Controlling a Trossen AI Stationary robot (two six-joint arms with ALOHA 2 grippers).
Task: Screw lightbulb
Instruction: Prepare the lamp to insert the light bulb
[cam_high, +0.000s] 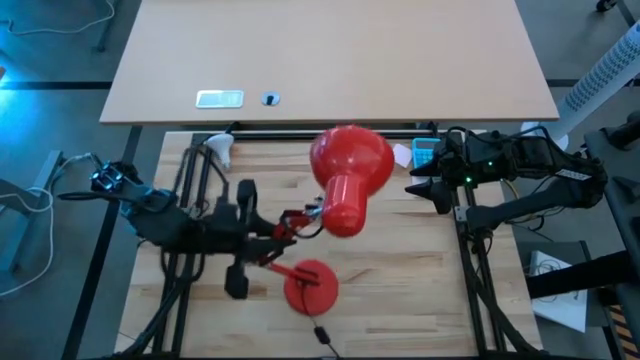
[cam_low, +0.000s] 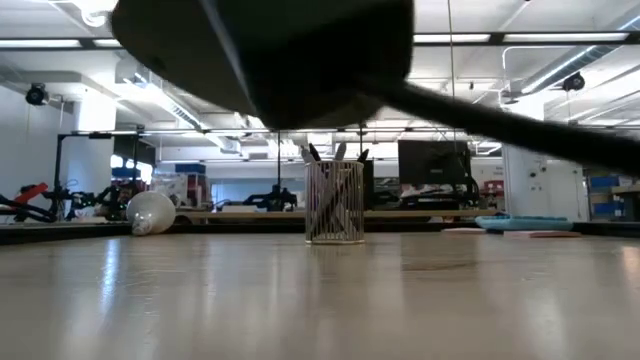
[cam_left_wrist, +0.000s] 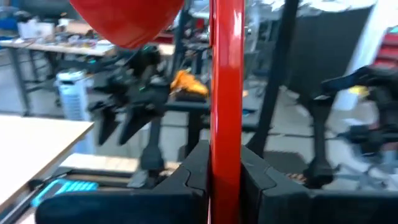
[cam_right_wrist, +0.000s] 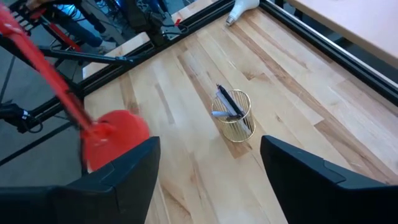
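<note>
The white lightbulb (cam_high: 220, 150) lies on its side at the wooden table's far left corner; it also shows in the low view (cam_low: 150, 212) and the right wrist view (cam_right_wrist: 242, 7). No gripper touches it. The red desk lamp is held in the air over mid-table, its cone shade (cam_high: 346, 175) raised high and its round base (cam_high: 310, 285) near the front edge. My left gripper (cam_high: 288, 228) is shut on the lamp's thin red arm. My right gripper (cam_high: 425, 186) hovers open at the far right, its fingers (cam_right_wrist: 124, 174) wide apart with nothing between them. My left gripper pinches the lamp's thin red arm (cam_left_wrist: 225, 149) between its two fingers. The fingers come level from the table's left and lie across the rod, which runs upright through the hold. The shade (cam_left_wrist: 124, 18) hangs out beyond the fingers, and the base (cam_right_wrist: 115, 134) hangs above the table.
A wire-mesh pen cup (cam_right_wrist: 235, 117) stands mid-table below the shade, also seen in the low view (cam_low: 335, 200). A second, lighter table (cam_high: 330, 50) adjoins the far edge. A blue object (cam_high: 425, 152) lies at the far right. Dark frame rails run along the table's sides.
</note>
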